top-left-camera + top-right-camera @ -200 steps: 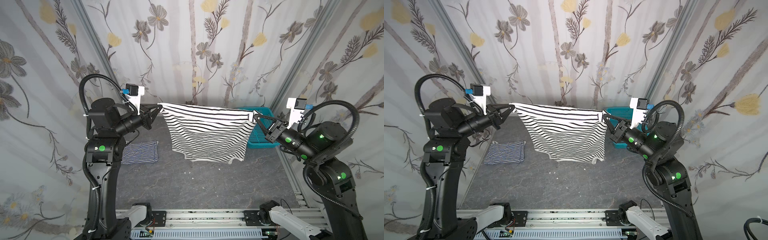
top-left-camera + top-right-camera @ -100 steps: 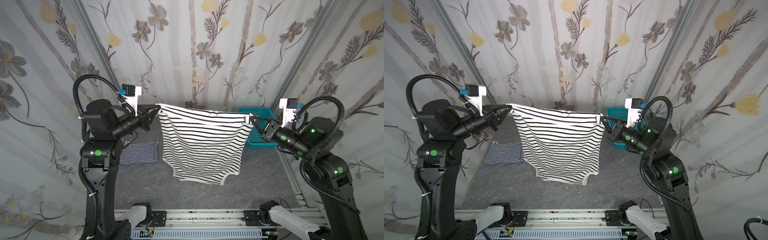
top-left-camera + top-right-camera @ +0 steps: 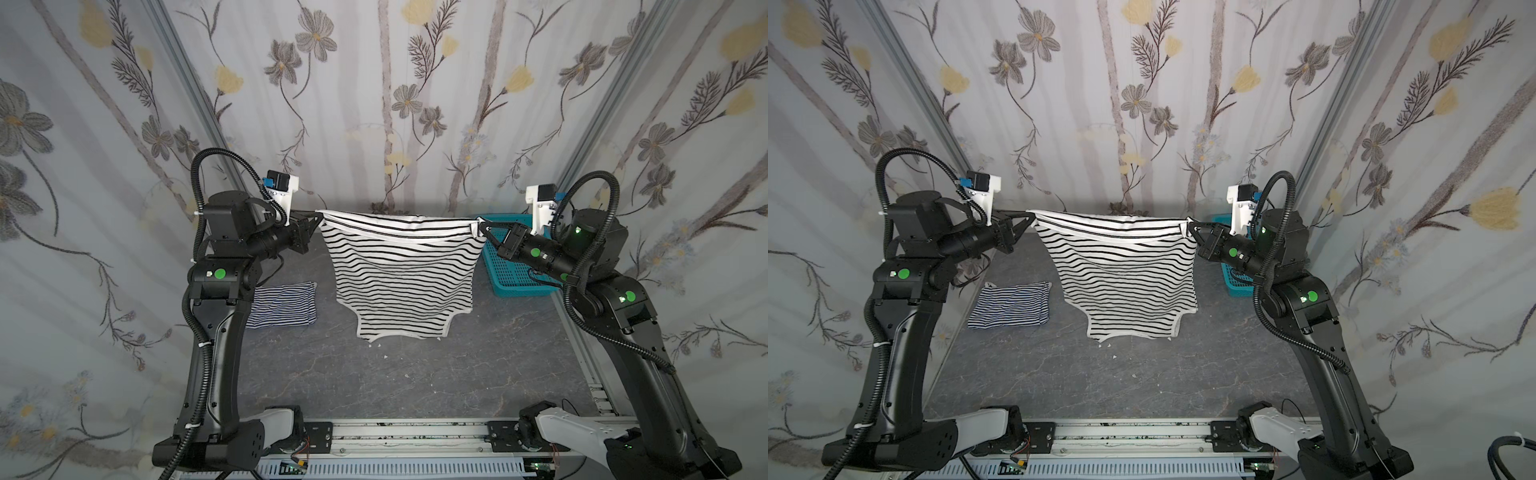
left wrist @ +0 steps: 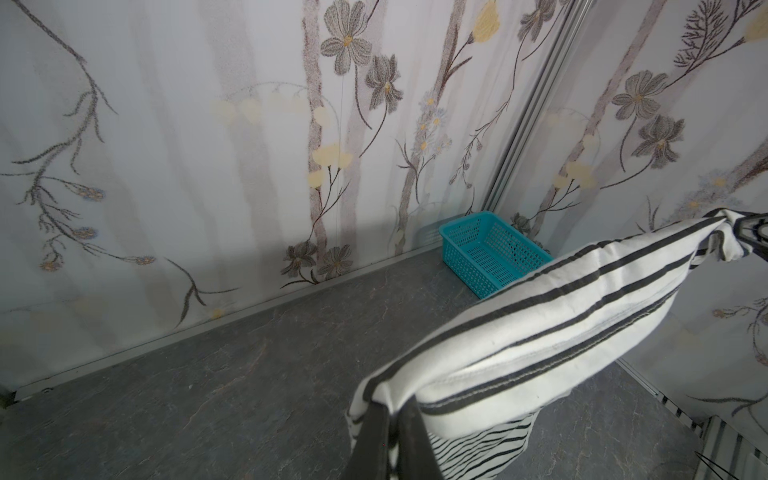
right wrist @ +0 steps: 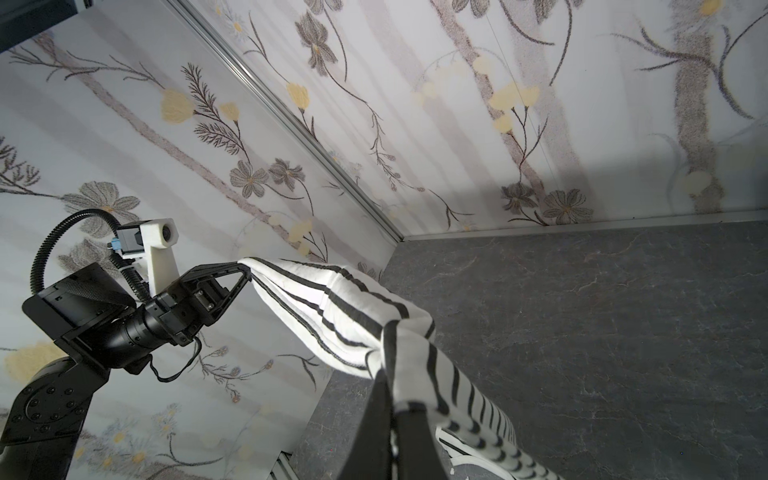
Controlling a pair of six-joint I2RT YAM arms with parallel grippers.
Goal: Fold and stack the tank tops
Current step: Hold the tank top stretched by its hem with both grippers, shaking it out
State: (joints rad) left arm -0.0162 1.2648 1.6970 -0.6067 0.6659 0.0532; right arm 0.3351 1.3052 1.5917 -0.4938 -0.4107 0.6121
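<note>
The wide black-and-white striped tank top (image 3: 403, 274) (image 3: 1125, 274) hangs spread in the air over the middle of the table. My left gripper (image 3: 318, 214) (image 3: 1030, 215) (image 4: 395, 405) is shut on one upper corner. My right gripper (image 3: 478, 226) (image 3: 1188, 222) (image 5: 392, 399) is shut on the other upper corner. The cloth (image 4: 540, 324) (image 5: 353, 307) sags slightly between them, and its narrower end points down close to the table. The thin navy-striped tank top (image 3: 282, 305) (image 3: 1011, 305) lies folded on the table at the left, beside the left arm.
A teal perforated basket (image 3: 511, 274) (image 3: 1235, 286) (image 4: 490, 253) stands in the back right corner, partly behind the right arm. Flowered walls close in the back and both sides. A metal rail (image 3: 415, 432) runs along the front edge of the dark grey table (image 3: 415, 382).
My right gripper has moved inward toward the left one, so the top's upper edge is shorter and slacker. The hanging cloth swung toward the front and has dropped back.
</note>
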